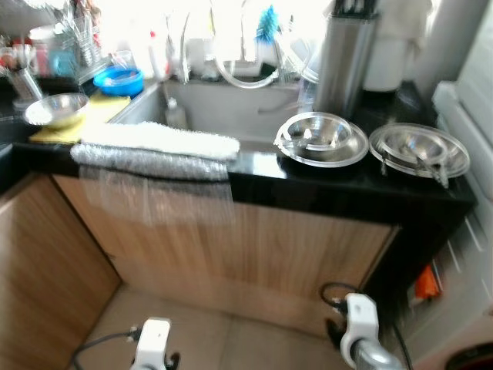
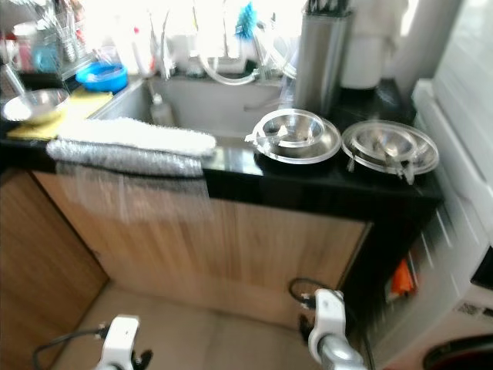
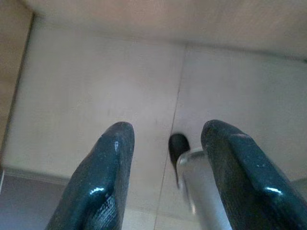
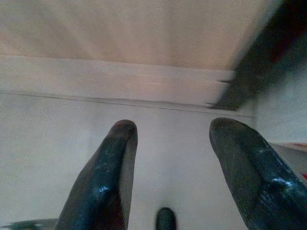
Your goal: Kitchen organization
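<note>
I'm looking down at a black countertop that runs across wooden cabinet fronts, with a steel sink set into it under a bright window. Draped over the front edge of the sink is a white cloth lying on a grey towel, which hangs a little way down the cabinet face. To the right of the sink two stainless steel bowls sit side by side on the counter: the nearer one holds something metallic I can't make out, and the other lies close to the counter's right end. Behind them stands a tall steel knife block with dark handles sticking out of its top. On the far left a smaller steel bowl rests on a yellow mat, and a blue bowl sits behind it near a cluttered dish rack. Both arms hang low in front of the cabinets. My left gripper points at the pale tiled floor, its two black fingers spread apart and empty. My right gripper also points at the floor by the cabinet's plinth, fingers spread wide with nothing between them.
</note>
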`<state>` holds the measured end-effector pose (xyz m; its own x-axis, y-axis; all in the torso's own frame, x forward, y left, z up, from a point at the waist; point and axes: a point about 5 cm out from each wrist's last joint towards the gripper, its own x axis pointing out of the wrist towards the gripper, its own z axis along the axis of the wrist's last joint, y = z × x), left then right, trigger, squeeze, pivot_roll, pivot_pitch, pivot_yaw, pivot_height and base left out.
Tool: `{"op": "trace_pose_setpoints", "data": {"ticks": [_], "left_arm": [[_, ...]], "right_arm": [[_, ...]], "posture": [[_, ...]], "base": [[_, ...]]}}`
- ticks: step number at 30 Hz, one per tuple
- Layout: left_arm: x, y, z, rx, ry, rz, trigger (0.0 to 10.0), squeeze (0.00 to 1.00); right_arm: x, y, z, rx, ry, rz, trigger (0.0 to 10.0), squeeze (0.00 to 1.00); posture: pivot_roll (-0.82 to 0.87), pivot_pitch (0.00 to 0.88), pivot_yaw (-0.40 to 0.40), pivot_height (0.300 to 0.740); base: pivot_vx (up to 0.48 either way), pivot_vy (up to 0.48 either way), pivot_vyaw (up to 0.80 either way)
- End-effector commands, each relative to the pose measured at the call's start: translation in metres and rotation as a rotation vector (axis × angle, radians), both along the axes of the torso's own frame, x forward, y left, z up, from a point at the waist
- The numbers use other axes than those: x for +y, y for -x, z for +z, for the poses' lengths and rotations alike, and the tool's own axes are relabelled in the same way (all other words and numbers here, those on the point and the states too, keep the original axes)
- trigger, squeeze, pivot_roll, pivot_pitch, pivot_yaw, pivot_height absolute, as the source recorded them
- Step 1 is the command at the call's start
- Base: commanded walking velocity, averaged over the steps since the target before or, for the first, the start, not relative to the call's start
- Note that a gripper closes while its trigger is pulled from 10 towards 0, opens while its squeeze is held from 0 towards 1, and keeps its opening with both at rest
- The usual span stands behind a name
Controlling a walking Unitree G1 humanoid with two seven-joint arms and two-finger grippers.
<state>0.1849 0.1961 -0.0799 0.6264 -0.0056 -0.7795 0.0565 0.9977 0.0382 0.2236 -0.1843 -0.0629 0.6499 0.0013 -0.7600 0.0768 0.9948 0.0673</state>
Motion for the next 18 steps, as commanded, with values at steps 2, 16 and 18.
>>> {"op": "trace_pose_setpoints", "data": {"ticks": [2, 16, 18], "left_arm": [[-0.0007, 0.0006, -0.0007, 0.013, -0.005, -0.012, 10.0, 0.0], [-0.0001, 0.002, -0.0013, 0.015, -0.008, -0.013, 10.0, 0.0], [-0.0004, 0.002, -0.0013, 0.014, -0.007, -0.014, 10.0, 0.0]], "right_arm": [[-0.0005, 0.0031, -0.0019, 0.014, -0.004, 0.001, 10.0, 0.0], [-0.0006, 0.0038, -0.0023, 0.015, 0.002, 0.007, 10.0, 0.0], [-0.0005, 0.004, -0.0024, 0.015, 0.002, 0.008, 10.0, 0.0]], "posture": [[-0.01, 0.0, 0.046, 0.74], [-0.01, 0.0, 0.05, 0.74], [-0.01, 0.0, 0.05, 0.74]], "base": [[0.251, 0.0, -0.73], [0.126, 0.0, -0.15], [0.0, 0.0, 0.0]]}}
